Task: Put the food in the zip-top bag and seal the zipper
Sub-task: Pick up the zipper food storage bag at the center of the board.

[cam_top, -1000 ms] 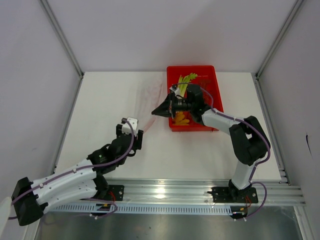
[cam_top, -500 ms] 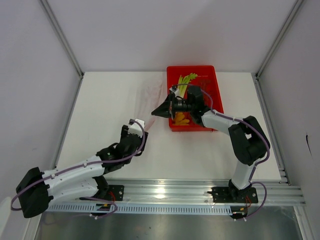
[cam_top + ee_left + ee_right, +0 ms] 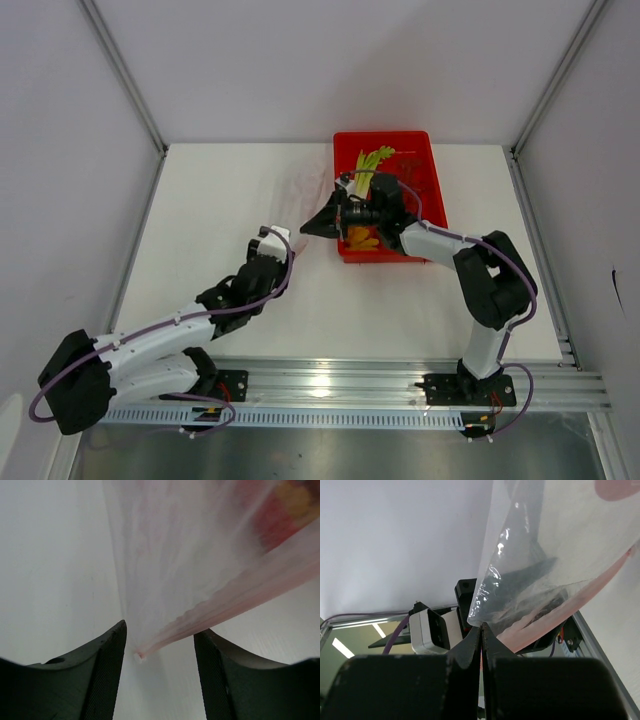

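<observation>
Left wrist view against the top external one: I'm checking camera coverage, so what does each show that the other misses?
Only the left wrist: the zipper end lying between the left gripper's open fingers. Only the top external: the green stalk in the red tray, and the right gripper pinching the zip-top bag. Both: that bag and the left gripper.

On the table (image 3: 220, 190) a tray (image 3: 434, 170) toward 1 o'clock, stalk (image 3: 372, 160) in its far end, small pieces (image 3: 362, 239) in its near end, zip-top bag (image 3: 305, 190) just beside the tray at 9 o'clock, its right edge pinched in the right gripper (image 3: 306, 228), left gripper (image 3: 285, 243) at the bag's 7 o'clock, a bag corner between its fingers.
</observation>
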`<state>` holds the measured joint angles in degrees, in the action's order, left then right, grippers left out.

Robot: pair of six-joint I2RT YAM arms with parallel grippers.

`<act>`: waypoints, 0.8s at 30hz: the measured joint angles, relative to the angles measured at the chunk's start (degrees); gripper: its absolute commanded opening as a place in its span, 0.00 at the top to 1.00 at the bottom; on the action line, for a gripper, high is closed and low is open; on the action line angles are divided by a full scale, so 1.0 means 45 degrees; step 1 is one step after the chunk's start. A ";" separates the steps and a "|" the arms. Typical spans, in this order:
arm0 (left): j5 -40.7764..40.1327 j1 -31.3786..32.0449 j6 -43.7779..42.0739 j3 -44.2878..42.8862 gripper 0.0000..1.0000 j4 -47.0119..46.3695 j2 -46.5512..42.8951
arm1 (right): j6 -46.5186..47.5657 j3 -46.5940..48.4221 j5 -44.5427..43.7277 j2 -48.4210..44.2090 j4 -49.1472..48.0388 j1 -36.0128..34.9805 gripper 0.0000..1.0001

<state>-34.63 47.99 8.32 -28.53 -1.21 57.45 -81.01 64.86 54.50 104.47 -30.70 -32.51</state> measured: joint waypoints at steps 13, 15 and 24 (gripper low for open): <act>0.2200 -0.0228 -0.0160 -0.0612 0.99 -0.0005 0.0204 | 0.0185 0.0097 0.0005 0.0102 0.0209 -0.0044 1.00; 0.2176 -0.0369 -0.0044 -0.1064 1.00 0.0539 0.0340 | 0.0573 0.0214 -0.0010 0.0102 0.0612 -0.0039 1.00; 0.2259 -0.0471 0.0175 -0.1331 0.57 0.1520 -0.0214 | 0.1792 0.0355 -0.0024 0.0097 0.1919 0.0112 1.00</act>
<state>-24.47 45.87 9.10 -34.52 5.63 56.49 -72.95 66.46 54.39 104.90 -22.06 -32.01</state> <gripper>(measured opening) 0.164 0.003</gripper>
